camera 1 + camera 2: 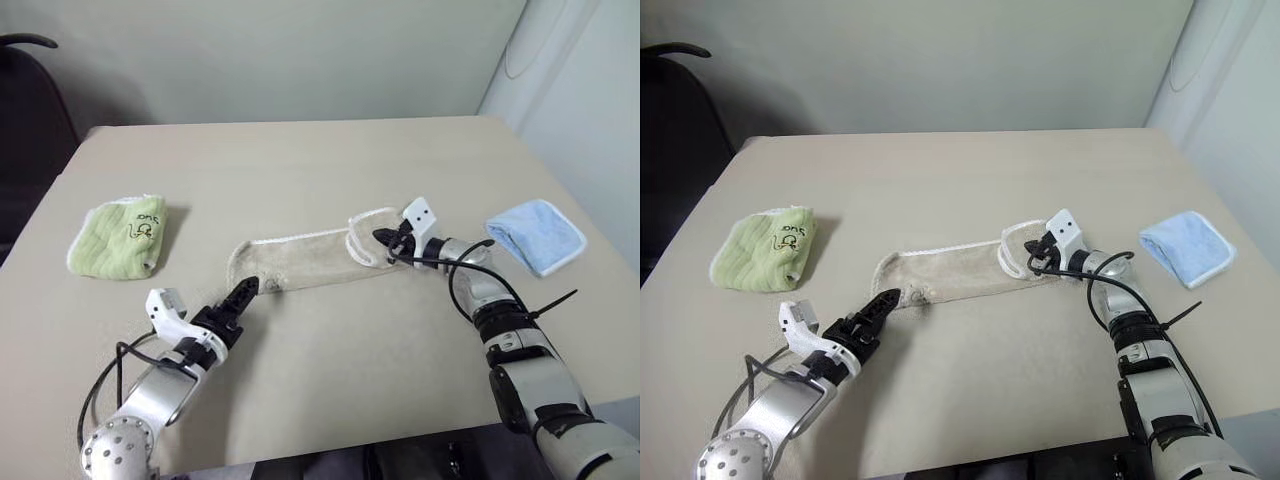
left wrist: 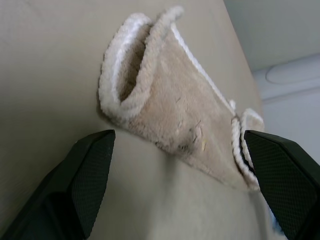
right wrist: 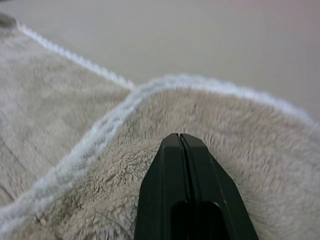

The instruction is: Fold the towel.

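So the towel [image 1: 305,260] is lying mid-tabletop [image 1: 300,160] as a long narrow strip, looks like it's already been folded once lengthwise. Right hand [image 1: 388,240] has its fingers pressed together at the strip's right end, where the cloth is turned back on itself; whether they've actually pinched cloth, I can't tell. Left hand [image 1: 243,293] sits with fingers spread wide, right at the strip's left end, not on it yet. My read: it's setting up the next fold. Next move probably needs the left hand to grab its end too. No containers anywhere, just a green towel [image 1: 120,238] at left and a blue one [image 1: 535,235] at right.
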Controlling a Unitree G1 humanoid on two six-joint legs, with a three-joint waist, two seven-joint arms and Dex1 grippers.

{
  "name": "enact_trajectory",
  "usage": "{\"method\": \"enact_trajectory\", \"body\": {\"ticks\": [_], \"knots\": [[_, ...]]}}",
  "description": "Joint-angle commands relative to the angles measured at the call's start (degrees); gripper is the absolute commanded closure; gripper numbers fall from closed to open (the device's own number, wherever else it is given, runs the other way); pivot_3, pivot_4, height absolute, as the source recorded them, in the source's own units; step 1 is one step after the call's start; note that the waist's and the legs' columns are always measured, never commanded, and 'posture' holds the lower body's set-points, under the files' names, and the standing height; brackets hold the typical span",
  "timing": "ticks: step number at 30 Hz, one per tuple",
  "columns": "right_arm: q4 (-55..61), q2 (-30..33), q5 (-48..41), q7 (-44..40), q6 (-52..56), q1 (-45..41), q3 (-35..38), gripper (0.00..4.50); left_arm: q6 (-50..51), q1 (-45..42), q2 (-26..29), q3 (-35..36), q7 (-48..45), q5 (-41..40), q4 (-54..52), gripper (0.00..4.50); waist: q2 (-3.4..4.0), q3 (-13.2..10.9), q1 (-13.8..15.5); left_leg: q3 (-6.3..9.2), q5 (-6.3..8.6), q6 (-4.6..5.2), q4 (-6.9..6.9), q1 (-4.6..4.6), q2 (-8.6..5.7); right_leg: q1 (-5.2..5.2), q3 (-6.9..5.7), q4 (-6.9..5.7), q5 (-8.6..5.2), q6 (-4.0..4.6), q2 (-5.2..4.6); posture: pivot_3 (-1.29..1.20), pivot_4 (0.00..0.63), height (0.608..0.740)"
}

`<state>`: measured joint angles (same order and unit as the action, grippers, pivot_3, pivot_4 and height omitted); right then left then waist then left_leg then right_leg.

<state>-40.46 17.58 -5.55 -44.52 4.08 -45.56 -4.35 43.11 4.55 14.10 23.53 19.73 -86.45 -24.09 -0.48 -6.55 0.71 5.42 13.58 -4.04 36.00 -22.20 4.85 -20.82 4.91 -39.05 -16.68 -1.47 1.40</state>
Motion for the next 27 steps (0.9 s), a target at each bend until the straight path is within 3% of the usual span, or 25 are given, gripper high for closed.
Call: {"method": "enact_trajectory", "body": {"ticks": [1,10,14,24,27], "knots": [[3.40,-0.48,-1.58,0.57,-0.22,-0.49,1.85,4.47,-1.15,-4.11,0.05,-0.85,3.51,0.19,6.67,0.00,0.02,-0.01,0.23,0.01,0.02,0.04,-0.01,0.02,-0.01,0.02,-0.01,-0.01,0.00,0.00,0.00,0.00,0.150,0.740],[11.09,-1.01,-6.83,-0.06,3.18,0.74,6.33,4.47,0.07,-11.82,1.86,-2.25,1.05,4.40,17.05,0.00,0.20,0.01,1.06,0.03,-0.03,-0.05,-0.01,0.25,-0.11,0.26,-0.02,-0.06,0.00,0.01,0.15,0.00,0.150,0.740],[16.15,-0.01,-9.33,-0.09,5.81,2.21,8.12,4.50,-0.04,-11.65,1.96,-1.94,0.19,5.28,15.99,0.90,0.21,0.01,1.07,0.00,-0.04,-0.06,-0.04,0.26,-0.12,0.26,-0.01,-0.04,-0.03,0.05,0.15,0.00,0.150,0.740],[22.89,2.09,-9.25,-2.55,10.63,7.78,4.90,4.50,0.44,-10.63,1.87,-1.65,-0.58,5.96,13.90,4.44,0.12,-0.09,0.62,-0.11,-0.19,-0.53,-0.20,0.21,-0.10,0.08,0.09,0.10,-0.13,0.08,0.22,0.00,0.150,0.740],[22.17,1.75,-7.85,-0.94,9.51,8.26,4.09,4.50,0.47,-10.87,1.88,-1.93,-1.25,6.70,14.11,4.44,0.14,-0.11,0.51,-0.09,-0.20,-0.52,-0.35,0.23,-0.08,0.02,0.10,0.08,-0.13,0.07,0.24,0.00,0.150,0.740]]}}
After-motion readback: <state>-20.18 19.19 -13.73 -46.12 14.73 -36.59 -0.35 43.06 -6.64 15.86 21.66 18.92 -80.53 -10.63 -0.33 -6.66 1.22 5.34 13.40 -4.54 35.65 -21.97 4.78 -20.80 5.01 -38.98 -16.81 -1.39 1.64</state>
